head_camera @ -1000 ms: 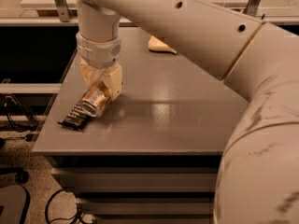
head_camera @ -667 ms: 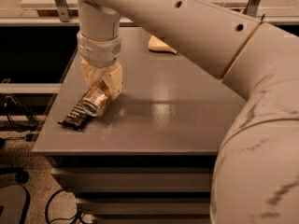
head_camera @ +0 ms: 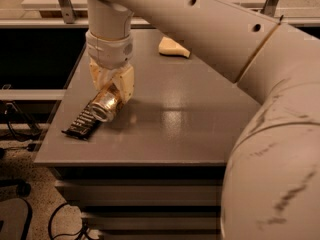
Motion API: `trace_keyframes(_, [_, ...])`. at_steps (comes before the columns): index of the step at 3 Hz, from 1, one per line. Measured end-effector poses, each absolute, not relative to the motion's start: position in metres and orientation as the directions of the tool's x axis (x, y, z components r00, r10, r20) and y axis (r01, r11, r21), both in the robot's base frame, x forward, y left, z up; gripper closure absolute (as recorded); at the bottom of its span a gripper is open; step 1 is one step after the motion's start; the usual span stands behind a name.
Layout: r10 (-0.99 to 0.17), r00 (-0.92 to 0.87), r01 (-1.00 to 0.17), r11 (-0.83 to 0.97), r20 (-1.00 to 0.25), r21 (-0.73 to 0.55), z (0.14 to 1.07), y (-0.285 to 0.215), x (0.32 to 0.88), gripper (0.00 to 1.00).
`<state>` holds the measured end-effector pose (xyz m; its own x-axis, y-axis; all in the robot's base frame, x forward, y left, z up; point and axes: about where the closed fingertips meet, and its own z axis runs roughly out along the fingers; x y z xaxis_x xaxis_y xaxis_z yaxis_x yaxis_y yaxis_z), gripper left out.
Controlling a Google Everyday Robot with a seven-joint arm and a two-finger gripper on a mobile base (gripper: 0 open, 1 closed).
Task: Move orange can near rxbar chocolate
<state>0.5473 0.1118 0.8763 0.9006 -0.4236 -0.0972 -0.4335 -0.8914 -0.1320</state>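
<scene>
The orange can (head_camera: 104,106) lies on its side with its silver end facing the camera, low over the grey table (head_camera: 190,119) near the front left corner. My gripper (head_camera: 113,89) comes down from above and is shut on the can, with its pale fingers (head_camera: 126,83) on either side of it. The rxbar chocolate (head_camera: 82,124), a flat dark bar with white text, lies right beside the can's lower left, near the table's left edge. Whether the can touches the bar or the table is hard to tell.
A pale yellow sponge (head_camera: 173,47) lies at the back middle of the table. My large arm (head_camera: 260,114) fills the right side of the view. The table's left edge drops to the floor, where cables (head_camera: 20,129) lie.
The gripper and the can have shifted slightly to the right, a little off the bar. The bar and the sponge have not moved.
</scene>
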Motion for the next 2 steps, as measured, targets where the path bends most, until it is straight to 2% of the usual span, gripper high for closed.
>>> trace_keyframes(2, [-0.414, 0.904, -0.425, -0.896, -0.104, -0.130, 0.8748, 0.1078, 0.5496, 1.00])
